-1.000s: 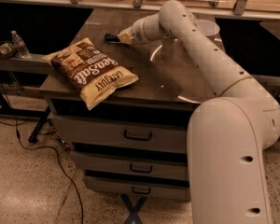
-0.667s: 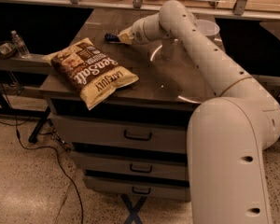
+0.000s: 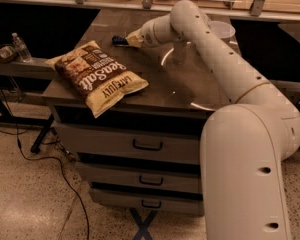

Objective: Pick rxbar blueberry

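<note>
Setting: dark tabletop (image 3: 190, 84) on a cabinet with three drawers (image 3: 147, 145), on a speckled floor with a loose cable. A glazed rail runs behind the table.

Far left, off the table: small water bottle (image 3: 21, 46) on a side ledge.

Left half of table: large tan-and-brown chip bag (image 3: 97, 76), lying flat, one corner hanging over the front edge. Not the target.

Back centre: rxbar blueberry (image 3: 118, 40), just beyond the far end of the chip bag and apart from it. Only a short dark-blue end shows, low against the tabletop. The rest is hidden behind the gripper (image 3: 127, 40), which sits right at the bar's right end. No lettering can be read. Whether the bar rests on the table or is lifted cannot be told.

Gripper state: cannot tell whether it is open or clamped on the bar. Contact looks likely but is not confirmed.

Right: white arm (image 3: 225, 69) reaches in from the lower right across the table. A pale round container (image 3: 224, 30) stands behind it near the back edge.

Step in hand (judgement): opening the gripper. To grasp the bar well:
- take the bar across its narrow width
- get well onto the wrapper, not just the crimped end
- close firmly, since a flat foil pack can slip
- lift straight up, clear of the chip bag
</note>
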`<act>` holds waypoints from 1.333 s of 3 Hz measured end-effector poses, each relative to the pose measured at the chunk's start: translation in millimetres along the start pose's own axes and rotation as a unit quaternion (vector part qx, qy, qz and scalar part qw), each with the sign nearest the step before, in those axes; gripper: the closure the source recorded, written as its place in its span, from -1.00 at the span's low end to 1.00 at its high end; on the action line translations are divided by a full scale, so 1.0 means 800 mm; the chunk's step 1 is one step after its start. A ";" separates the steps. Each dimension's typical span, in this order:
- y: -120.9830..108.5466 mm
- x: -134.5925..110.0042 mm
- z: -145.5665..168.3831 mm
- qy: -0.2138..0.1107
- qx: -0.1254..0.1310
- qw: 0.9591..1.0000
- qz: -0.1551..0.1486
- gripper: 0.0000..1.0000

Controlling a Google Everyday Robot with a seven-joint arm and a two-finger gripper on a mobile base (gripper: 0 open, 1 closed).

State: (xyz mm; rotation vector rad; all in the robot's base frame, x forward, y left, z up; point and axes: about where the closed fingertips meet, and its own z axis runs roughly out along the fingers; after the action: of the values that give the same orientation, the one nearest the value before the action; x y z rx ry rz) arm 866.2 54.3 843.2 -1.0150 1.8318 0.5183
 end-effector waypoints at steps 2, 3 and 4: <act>0.000 0.000 0.000 0.000 0.000 1.000 0.000 -0.38; -0.001 -0.014 0.003 -0.030 0.006 1.000 0.001 -0.84; -0.005 -0.027 0.004 -0.059 0.019 0.998 0.006 -1.00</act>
State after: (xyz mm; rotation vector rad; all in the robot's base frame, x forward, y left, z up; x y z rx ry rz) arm 875.6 63.2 860.9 -0.9294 1.7375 0.5360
